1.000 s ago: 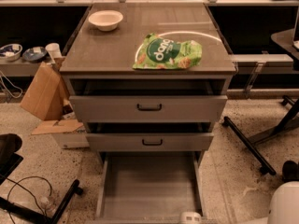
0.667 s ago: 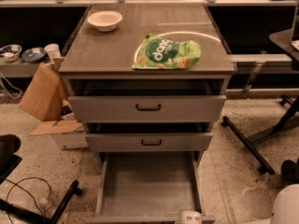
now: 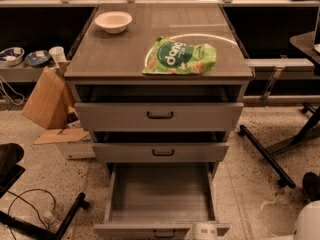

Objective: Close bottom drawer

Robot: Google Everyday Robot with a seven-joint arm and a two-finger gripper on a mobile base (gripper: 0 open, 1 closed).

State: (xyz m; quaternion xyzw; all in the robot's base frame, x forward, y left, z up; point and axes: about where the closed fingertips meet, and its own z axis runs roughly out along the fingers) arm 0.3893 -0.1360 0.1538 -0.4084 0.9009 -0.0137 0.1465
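You can read one thing here: the green bag (image 3: pixel 180 57) on the cabinet top (image 3: pixel 110 54) carries a white word in a dark green circle, and it looks like "dang". The gripper (image 3: pixel 204 231) sits at the lower edge, against the bottom drawer (image 3: pixel 160 196) front.

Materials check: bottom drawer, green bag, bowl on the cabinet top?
Bottom drawer: likely painted sheet metal, matte grey; thin flat walls, even colour. Green bag: glossy plastic film; crinkles and highlights. Bowl: pale, matte; ceramic or plastic, cannot tell. The hand, at the drawer's front edge: white shell, probably plastic.
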